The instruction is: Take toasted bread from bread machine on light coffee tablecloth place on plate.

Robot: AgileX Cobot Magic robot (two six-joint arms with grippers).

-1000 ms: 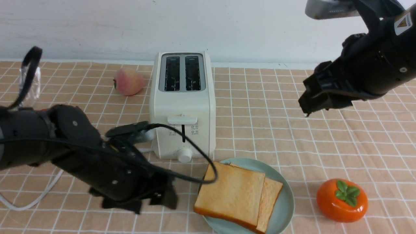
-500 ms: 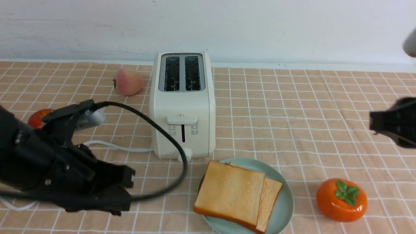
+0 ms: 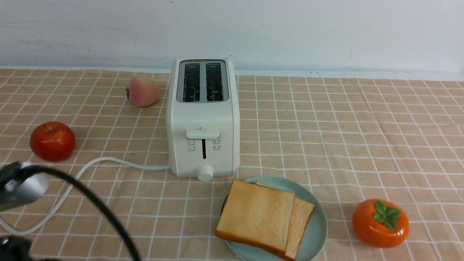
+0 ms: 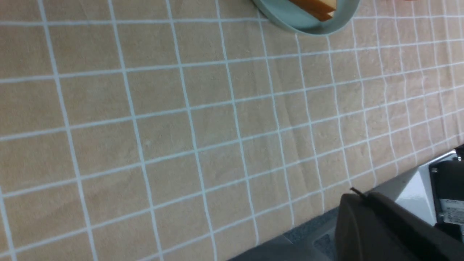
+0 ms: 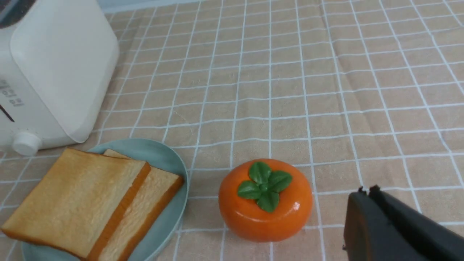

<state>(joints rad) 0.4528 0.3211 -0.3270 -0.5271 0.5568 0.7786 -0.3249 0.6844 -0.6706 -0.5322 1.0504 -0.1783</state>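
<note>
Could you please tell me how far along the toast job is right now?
Done: both toast slices lie overlapping on the plate, and the toaster slots look empty. In hand: nothing; the left gripper and right gripper are shut and empty, off the plate. Left: seemingly nothing.

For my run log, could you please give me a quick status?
Left pincer and right pincer shut, empty. Both toast slices on plate; toaster slots empty. Nothing in the way.
</note>
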